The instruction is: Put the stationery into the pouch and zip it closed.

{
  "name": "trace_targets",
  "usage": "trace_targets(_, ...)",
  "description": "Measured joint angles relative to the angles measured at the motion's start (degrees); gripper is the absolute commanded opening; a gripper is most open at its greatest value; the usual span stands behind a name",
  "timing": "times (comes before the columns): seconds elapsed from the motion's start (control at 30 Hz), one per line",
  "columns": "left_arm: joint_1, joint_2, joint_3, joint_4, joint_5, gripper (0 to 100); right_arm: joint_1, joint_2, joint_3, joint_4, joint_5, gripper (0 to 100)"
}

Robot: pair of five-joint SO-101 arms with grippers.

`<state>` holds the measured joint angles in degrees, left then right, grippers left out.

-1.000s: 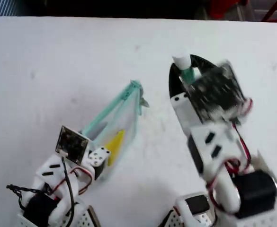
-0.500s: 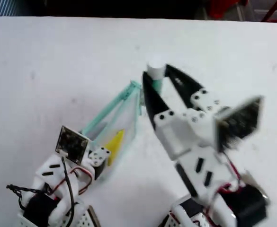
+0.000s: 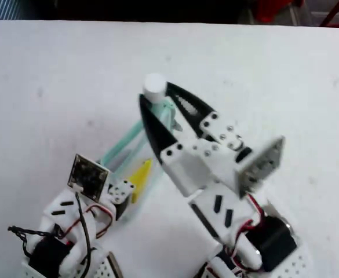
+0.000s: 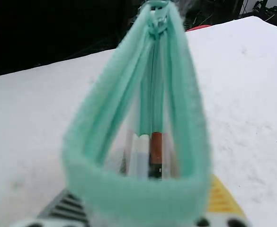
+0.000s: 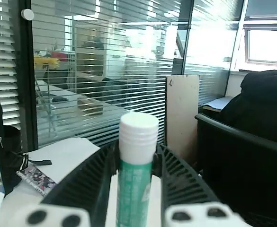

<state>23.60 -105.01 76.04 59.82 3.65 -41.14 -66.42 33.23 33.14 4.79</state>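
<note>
glue stick (image 3: 154,87), green label print unreadable, clamped in right gripper (image 3: 155,96) at far end of open pouch (image 4: 129,191); pens (image 4: 147,153) inside; left gripper (image 3: 127,190) at near rim, grip unclear.

The right arm has swung left across the table, carrying the green, white-capped glue stick (image 3: 154,83) upright in the clamped black jaws of the right gripper (image 3: 156,94). A second ago the stick stood well right of the clear pouch with mint-green edging (image 3: 124,146). Half a second ago it was just beside the pouch's far tip, and now it is over that tip.
</note>
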Motion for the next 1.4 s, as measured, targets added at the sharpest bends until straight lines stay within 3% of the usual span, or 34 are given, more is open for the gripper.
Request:
trace_targets(0.8,0.0,0.1,0.0,0.4,0.4,26,-3.8,0.7,4.7,2.2,-3.2,1.6)
trace_targets(1.23,0.1,0.1,0.0,0.4,0.4,26,-8.6,1.4,5.2,9.4,-3.2,1.9)
trace_targets(1.3,0.1,0.1,0.0,0.4,0.4,26,-8.6,1.4,5.2,9.4,-3.2,5.9)
trace_targets(1.4,0.1,0.1,0.0,0.4,0.4,26,-8.7,1.4,5.2,9.4,-3.2,21.0)
